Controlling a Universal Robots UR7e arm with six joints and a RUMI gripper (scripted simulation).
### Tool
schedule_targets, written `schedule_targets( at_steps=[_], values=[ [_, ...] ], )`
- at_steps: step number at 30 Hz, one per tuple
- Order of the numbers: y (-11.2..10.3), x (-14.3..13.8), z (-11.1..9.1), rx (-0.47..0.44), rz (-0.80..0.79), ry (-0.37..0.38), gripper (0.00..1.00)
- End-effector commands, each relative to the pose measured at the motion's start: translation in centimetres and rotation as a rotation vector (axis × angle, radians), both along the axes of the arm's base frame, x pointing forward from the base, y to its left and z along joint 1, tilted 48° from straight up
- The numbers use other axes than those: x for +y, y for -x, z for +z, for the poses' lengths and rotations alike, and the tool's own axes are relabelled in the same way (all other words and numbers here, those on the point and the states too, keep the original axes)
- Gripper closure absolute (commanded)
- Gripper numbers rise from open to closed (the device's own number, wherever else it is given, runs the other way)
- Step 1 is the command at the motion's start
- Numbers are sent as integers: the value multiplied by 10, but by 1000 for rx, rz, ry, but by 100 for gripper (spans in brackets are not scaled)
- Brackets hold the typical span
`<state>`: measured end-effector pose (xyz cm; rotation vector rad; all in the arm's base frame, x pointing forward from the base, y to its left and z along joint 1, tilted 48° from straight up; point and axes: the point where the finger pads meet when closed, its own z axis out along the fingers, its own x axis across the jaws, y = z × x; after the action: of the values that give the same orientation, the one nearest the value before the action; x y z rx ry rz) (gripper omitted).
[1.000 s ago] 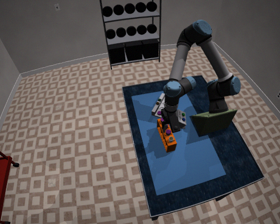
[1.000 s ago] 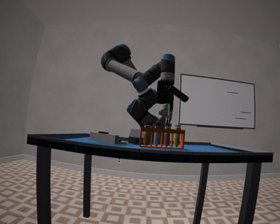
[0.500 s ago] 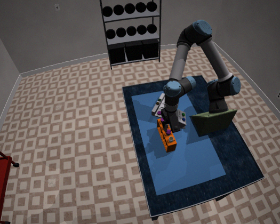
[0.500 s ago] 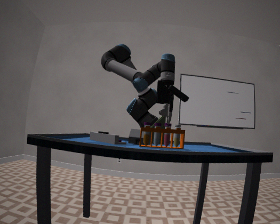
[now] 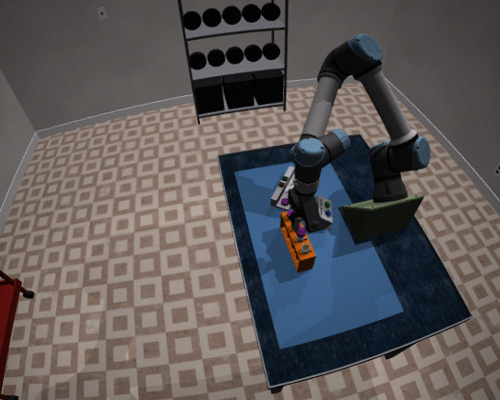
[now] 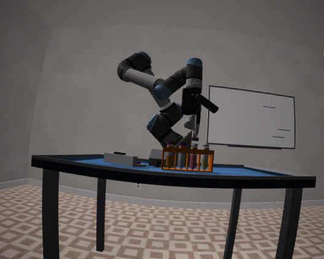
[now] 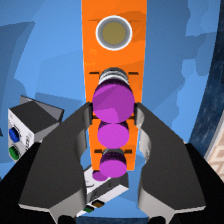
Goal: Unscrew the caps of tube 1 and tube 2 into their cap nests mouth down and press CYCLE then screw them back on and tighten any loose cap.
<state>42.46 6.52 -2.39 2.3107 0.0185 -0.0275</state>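
Tube caps, purple, line the orange decapping station (image 7: 88, 45) on the blue bench (image 7: 45, 60). At nine o'clock in the wrist view sits the key housing (image 7: 30, 122). Centre, the tool (image 7: 114, 129) is clamped on the nearest purple cap (image 7: 113, 102); at twelve o'clock one tube (image 7: 114, 32) stands uncapped.
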Motion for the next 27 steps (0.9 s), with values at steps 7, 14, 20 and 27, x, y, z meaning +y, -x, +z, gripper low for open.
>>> schedule_targets(
  at_steps=[7,14,20,27],
  values=[
    [4,-7,27,184,168,-3,100],
    [11,-29,51,431,393,-8,100],
    [19,-56,82,634,578,-12,100],
    [27,-84,112,634,578,-12,100]
  ],
)
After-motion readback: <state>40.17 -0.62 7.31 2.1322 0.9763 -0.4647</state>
